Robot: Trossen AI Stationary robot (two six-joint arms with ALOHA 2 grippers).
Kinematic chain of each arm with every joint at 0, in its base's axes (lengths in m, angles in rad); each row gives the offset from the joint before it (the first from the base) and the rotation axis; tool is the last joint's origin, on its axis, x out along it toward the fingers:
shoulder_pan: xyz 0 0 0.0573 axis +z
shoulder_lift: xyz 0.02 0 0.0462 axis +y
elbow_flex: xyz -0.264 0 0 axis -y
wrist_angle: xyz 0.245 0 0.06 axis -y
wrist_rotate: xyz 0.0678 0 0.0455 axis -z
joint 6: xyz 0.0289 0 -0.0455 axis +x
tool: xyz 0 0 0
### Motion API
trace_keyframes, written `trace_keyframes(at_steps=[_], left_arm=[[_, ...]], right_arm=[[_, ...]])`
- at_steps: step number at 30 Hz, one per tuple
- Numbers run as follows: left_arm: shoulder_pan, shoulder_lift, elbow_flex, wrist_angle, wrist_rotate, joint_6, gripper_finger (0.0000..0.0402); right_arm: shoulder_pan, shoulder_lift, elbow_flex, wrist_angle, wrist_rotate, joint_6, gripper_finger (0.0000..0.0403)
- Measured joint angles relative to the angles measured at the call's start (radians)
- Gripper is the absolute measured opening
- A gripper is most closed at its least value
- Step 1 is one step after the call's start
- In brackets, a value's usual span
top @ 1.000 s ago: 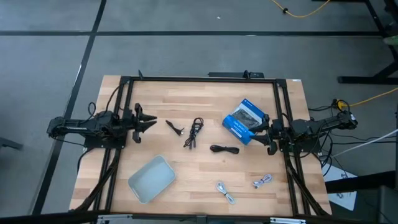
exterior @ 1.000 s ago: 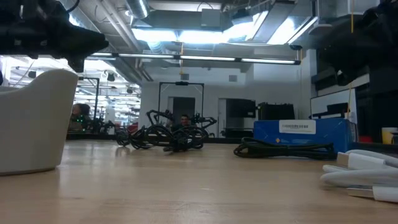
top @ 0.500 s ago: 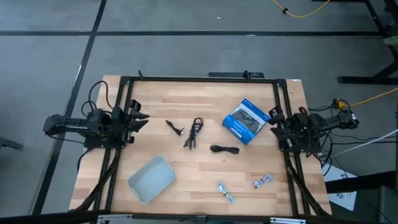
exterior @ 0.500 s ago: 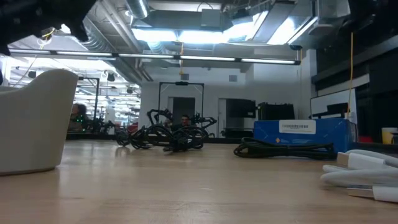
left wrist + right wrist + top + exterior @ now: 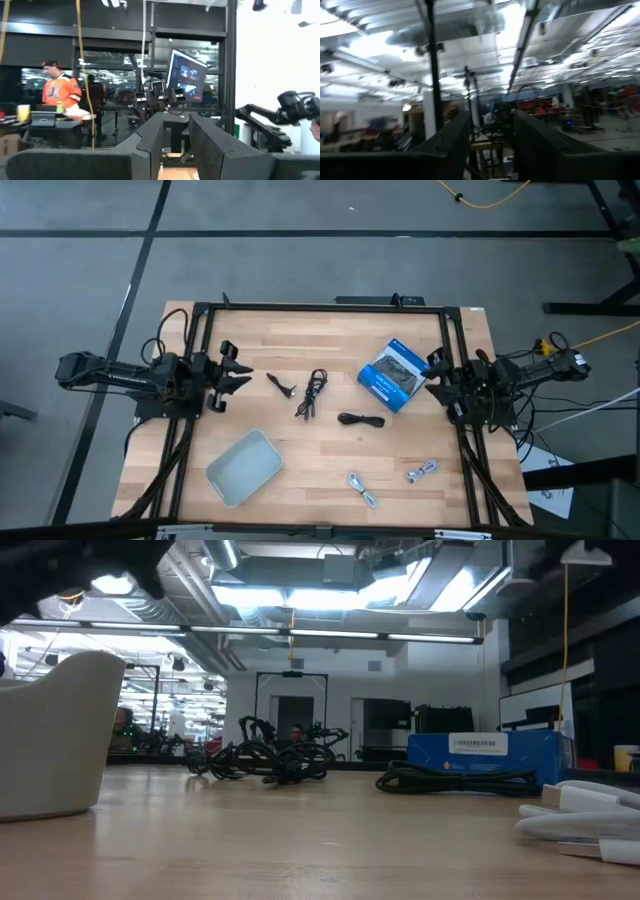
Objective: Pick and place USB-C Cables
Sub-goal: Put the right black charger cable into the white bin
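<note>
Five small cables lie loose on the wooden table. A short black one [image 5: 280,385] is left of centre, a black bundle [image 5: 314,393] [image 5: 265,756] sits mid-table, and a black coil [image 5: 361,420] [image 5: 455,778] lies in front of the blue box. Two silvery-grey ones [image 5: 364,489] [image 5: 422,472] [image 5: 585,810] rest near the near edge. My left gripper [image 5: 237,369] [image 5: 176,142] hovers open over the table's left side. My right gripper [image 5: 432,374] [image 5: 491,145] hovers open at the right side, beside the blue box. Neither touches anything.
A blue-and-black packaged box [image 5: 396,376] [image 5: 480,750] lies flat right of centre, close to my right gripper. A pale tray [image 5: 245,467] [image 5: 50,730] sits near the table's near-left corner. A black frame [image 5: 320,306] borders the table. People show in the room beyond.
Both grippers have risen: their dark shapes have shrunk into the top corners of the low view. My right gripper has drawn back a little from the blue box toward the right edge. My left gripper pulled toward the left edge, then came back. The cables have not moved.
</note>
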Motion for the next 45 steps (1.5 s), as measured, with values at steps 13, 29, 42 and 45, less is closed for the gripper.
trace_keyframes(at_steps=[13, 29, 42, 45], left_arm=[[-0.066, 0.385, 0.192, -0.014, 0.055, 0.002, 0.0086], [-0.068, 0.461, 0.199, -0.010, 0.026, 0.003, 0.0086], [-0.068, 0.461, 0.200, -0.010, -0.055, 0.003, 0.0086], [-0.068, 0.461, 0.200, -0.010, -0.080, 0.003, 0.0086]], right_arm=[[0.000, 0.378, 0.383, -0.664, -0.066, 0.151, 0.0159], [0.001, 0.683, 0.414, -0.678, -0.205, -0.004, 0.0159], [-0.027, 0.849, 0.416, -0.675, -0.048, 0.075, 0.0159], [-0.041, 0.866, 0.453, -0.679, -0.048, 0.070, 0.0159]])
